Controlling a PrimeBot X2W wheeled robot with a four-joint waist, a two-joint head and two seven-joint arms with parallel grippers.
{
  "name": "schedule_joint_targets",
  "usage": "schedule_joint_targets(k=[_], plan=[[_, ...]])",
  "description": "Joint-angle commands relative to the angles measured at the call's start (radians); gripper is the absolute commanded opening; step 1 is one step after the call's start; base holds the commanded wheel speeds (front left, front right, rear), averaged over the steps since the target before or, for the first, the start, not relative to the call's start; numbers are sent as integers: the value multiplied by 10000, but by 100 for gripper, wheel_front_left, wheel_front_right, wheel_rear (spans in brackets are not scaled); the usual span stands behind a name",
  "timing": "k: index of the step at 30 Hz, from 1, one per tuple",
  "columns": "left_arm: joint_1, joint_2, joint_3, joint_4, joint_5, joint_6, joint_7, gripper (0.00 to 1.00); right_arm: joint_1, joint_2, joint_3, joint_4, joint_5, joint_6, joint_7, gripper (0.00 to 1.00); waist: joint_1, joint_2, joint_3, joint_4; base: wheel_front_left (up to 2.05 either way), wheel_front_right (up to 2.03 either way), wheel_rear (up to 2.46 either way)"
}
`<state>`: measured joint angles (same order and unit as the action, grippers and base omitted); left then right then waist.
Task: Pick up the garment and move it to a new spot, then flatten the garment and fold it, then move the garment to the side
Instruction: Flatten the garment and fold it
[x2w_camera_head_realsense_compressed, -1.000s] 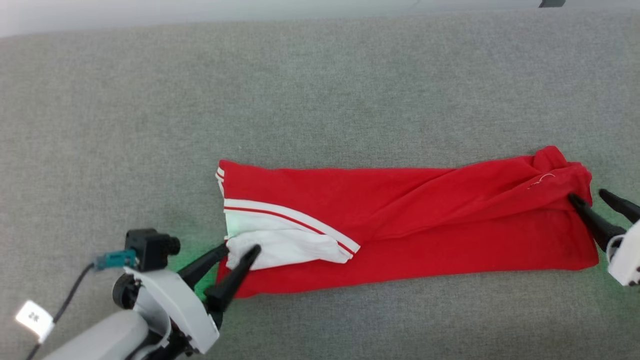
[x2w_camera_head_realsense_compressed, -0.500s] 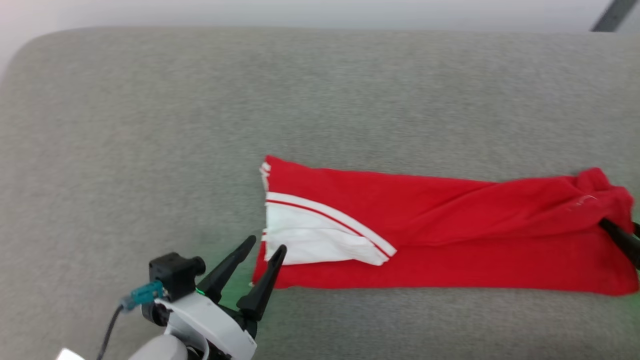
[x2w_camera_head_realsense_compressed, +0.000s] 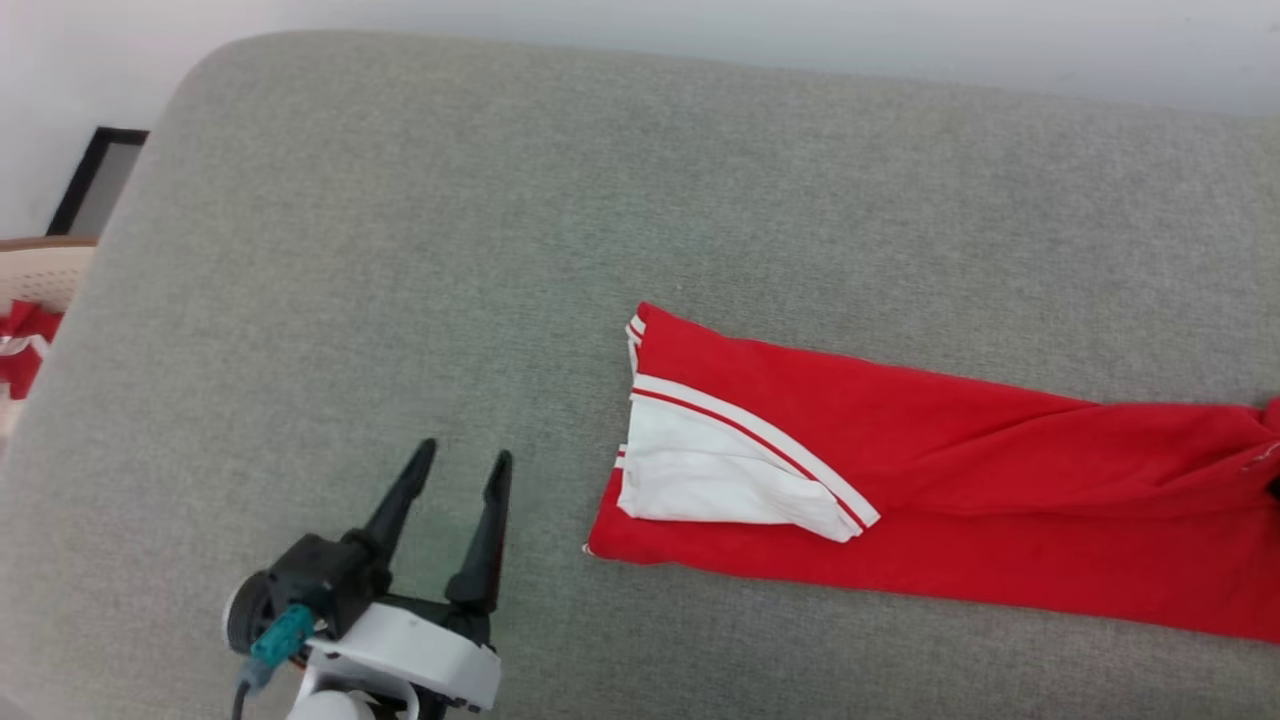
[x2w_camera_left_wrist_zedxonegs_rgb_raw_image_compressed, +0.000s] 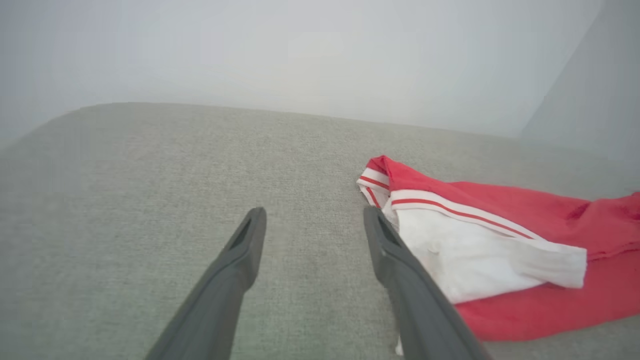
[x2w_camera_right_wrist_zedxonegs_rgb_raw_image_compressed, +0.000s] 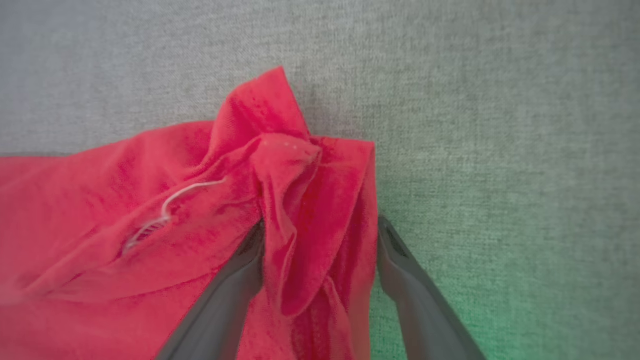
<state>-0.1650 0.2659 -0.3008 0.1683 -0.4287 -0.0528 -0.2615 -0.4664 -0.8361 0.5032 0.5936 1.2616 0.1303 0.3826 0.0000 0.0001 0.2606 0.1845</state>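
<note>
Looking down from the head camera, the garment (x2w_camera_head_realsense_compressed: 1000, 500) lies as a long folded strip on the grey padded surface (x2w_camera_head_realsense_compressed: 400, 250), right of middle and toward the near side, with its white part (x2w_camera_head_realsense_compressed: 700, 480) at the left end. Its right end runs off the picture's edge, so that view can't tell you what's going on there. The right wrist camera fills that in: the right claw (x2w_camera_right_wrist_zedxonegs_rgb_raw_image_compressed: 320, 227) has its fingers spread wide on either side of the bunched-up red end, with the fabric sitting loose between them, not pinched as far as I can see. There's a thin white thread or loop (x2w_camera_right_wrist_zedxonegs_rgb_raw_image_compressed: 175, 200) on the cloth, too blurry to identify. Over on the other side, the left claw (x2w_camera_head_realsense_compressed: 465, 452) is wide open and holding nothing, just left of the garment with bare grey between them. From the left wrist camera one finger (x2w_camera_left_wrist_zedxonegs_rgb_raw_image_compressed: 400, 275) overlaps the white part, so that angle alone hides the gap. Far off left, past the surface's edge, something red and white (x2w_camera_head_realsense_compressed: 20, 350) sits in a tan holder (x2w_camera_head_realsense_compressed: 45, 270), cut off, can't make it out.
</note>
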Motion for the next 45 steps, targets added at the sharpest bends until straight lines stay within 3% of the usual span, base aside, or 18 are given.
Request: schedule_joint_targets(k=[1,3,8,17,25,30,35,45], plan=[[237,-287,430,-142,535,-67,-41,100,138,674,280,30,-81,7,306,60,0,-1,-64,94,0,0,0],[386,-579,935,-281,1054,-162,-41,100,125,759,226,27,-149,40,441,0,0,-1,-74,75,0,0,0],[628,-1132,1900,-524,2009,-391,-41,100,29,705,-165,27,-310,27,393,0,0,-1,22,-165,0,0,0],[645,-1572,2928,-1104,3061,-612,-40,100,-271,160,-1448,154,-477,-6,-394,0,0,-1,367,-1124,0,0,0],[346,-1597,3023,-1620,3199,-759,-40,100,-421,-849,-2721,933,-683,-5,-1111,0,0,-1,647,-1793,0,0,0],[234,-1594,2970,-1879,3324,-794,-40,100,-542,-1124,-3266,1225,-924,-5,-1523,0,0,-1,701,-1949,0,0,0],[253,-1657,2896,-1912,3317,-779,-41,100,-328,-820,-2976,237,-1410,-5,-1341,0,0,-1,611,-1971,0,0,0],[481,-1722,3029,-1853,3245,-782,-41,100,-43,434,-1687,-3498,-2667,-5,29,0,0,-1,336,-1813,0,0,0]])
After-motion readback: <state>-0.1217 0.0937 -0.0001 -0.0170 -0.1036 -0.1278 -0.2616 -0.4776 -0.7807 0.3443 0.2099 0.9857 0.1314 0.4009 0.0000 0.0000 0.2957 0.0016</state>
